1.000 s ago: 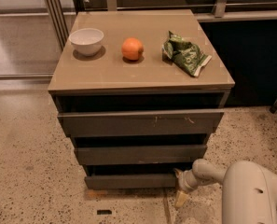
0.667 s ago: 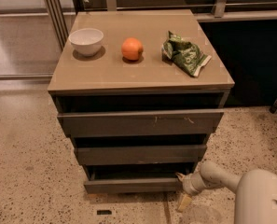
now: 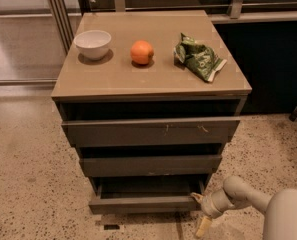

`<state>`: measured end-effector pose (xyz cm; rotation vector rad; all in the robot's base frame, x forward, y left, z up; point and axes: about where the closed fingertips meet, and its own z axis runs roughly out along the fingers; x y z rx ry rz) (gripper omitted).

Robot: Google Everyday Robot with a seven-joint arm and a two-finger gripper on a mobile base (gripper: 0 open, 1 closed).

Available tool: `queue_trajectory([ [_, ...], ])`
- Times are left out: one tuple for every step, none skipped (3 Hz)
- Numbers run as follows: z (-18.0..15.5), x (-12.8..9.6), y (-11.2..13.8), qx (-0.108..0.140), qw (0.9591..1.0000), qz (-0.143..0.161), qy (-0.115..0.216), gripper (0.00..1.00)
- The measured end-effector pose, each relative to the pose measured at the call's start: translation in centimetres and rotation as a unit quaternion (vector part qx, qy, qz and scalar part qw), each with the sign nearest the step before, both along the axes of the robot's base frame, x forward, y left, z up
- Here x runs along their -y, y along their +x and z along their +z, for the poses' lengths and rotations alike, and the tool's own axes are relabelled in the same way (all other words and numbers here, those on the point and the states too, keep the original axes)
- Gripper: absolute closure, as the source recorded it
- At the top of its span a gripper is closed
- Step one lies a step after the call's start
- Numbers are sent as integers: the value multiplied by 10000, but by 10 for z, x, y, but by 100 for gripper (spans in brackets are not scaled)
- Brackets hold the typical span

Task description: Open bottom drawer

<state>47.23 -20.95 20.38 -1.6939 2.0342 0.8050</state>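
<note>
Bottom drawer (image 3: pixel 145 203) is the lowest one in the cabinet (image 3: pixel 138 134), poking out a bit with its inside showing. The claw (image 3: pixel 200 207) is right at its right-hand corner, and it's spread wide open.

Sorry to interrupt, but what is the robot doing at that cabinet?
The robot's arm reaches in from the lower right, with its gripper at the right end of the bottom drawer. That drawer stands partly pulled out, with a dark gap showing behind its front. A white bowl, an orange and a green bag rest on the cabinet top.
</note>
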Motion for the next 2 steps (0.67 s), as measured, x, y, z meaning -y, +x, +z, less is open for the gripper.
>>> queue_trajectory([
  [2,-5,-20,-380,9990,181,119,0],
  [2,-5,-20,-380,9990,181,120,0],
])
